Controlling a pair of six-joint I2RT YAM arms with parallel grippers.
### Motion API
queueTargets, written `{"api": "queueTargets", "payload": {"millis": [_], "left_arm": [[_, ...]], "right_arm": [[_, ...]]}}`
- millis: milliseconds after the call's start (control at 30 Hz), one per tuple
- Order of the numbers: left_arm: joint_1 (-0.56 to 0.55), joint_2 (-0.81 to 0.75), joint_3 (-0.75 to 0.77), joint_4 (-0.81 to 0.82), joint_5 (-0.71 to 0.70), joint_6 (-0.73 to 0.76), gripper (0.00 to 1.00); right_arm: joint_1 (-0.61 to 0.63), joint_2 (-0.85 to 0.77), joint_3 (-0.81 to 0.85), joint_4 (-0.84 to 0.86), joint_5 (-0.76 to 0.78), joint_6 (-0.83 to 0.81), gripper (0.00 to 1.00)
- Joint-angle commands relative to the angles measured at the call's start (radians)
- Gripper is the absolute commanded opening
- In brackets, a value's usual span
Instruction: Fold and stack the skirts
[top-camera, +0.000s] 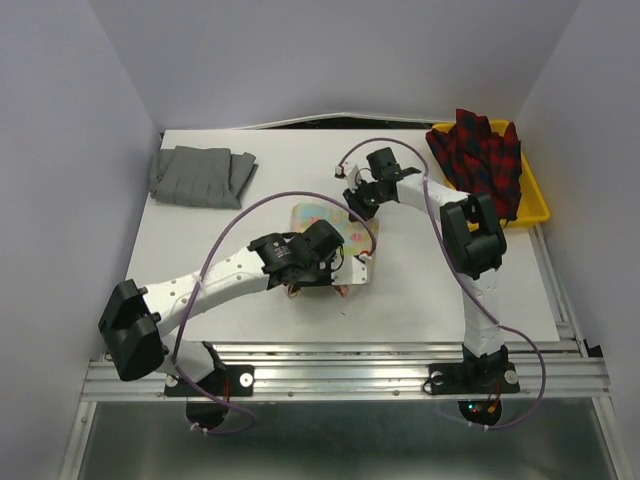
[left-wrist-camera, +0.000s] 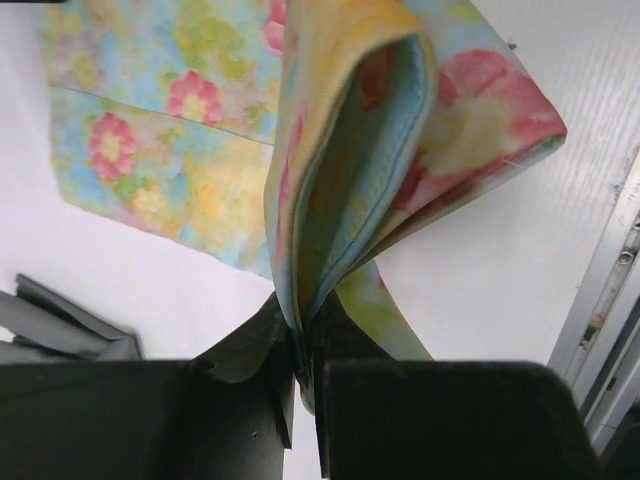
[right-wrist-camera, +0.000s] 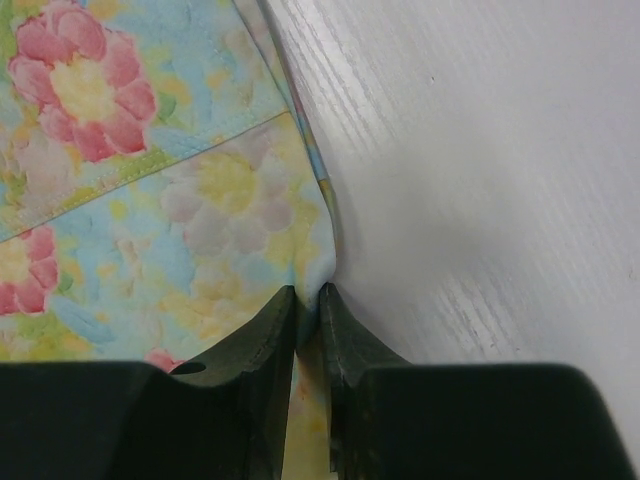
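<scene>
The left fingers (left-wrist-camera: 262, 340) were closed almost together on an edge of the floral skirt (left-wrist-camera: 350, 150), pinching several layers of cloth between their tips. From that grip the cloth rose off the table (left-wrist-camera: 500, 260) in a doubled loop, its blue inner face showing inside the fold. The rest of the skirt lay flat on the table beyond the loop.

The right fingers (right-wrist-camera: 268, 325) were likewise drawn in to a narrow gap, with a thin strip of the floral skirt (right-wrist-camera: 150, 200) caught between them at its edge. There the cloth lay low against the white table (right-wrist-camera: 480, 180).

Seen from above, the floral skirt (top-camera: 325, 218) sat near the middle of the table (top-camera: 420, 290). The left fingers (top-camera: 345, 272) held its near side and the right fingers (top-camera: 357, 205) its far right side.

The grey skirt (top-camera: 200, 175) lay folded by the far left corner, well apart from both arms. A bit of it also showed at the lower left of the left wrist view (left-wrist-camera: 60, 330).

The plaid skirt (top-camera: 485, 160) was heaped loosely in the tray (top-camera: 535, 195) at the far right corner, with some of it hanging over the tray's near rim.
</scene>
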Motion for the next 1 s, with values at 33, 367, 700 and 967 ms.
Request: {"api": "queueTargets", "payload": {"millis": [33, 367, 700, 967], "left_arm": [[0.024, 0.007, 0.137, -0.017, -0.04, 0.079, 0.0], [0.061, 0.109, 0.226, 0.035, -0.075, 0.203, 0.02], [0.121, 0.199, 0.178, 0.185, -0.08, 0.284, 0.02], [0.164, 0.261, 0.137, 0.314, -0.071, 0.337, 0.09]], "right_arm": [[0.03, 0.007, -0.097, -0.078, -0.027, -0.013, 0.21], [0.082, -0.042, -0.18, -0.067, -0.136, 0.025, 0.2], [0.091, -0.076, -0.213, -0.067, -0.219, 0.041, 0.2], [0.1, -0.076, -0.227, -0.067, -0.241, 0.045, 0.2]]}}
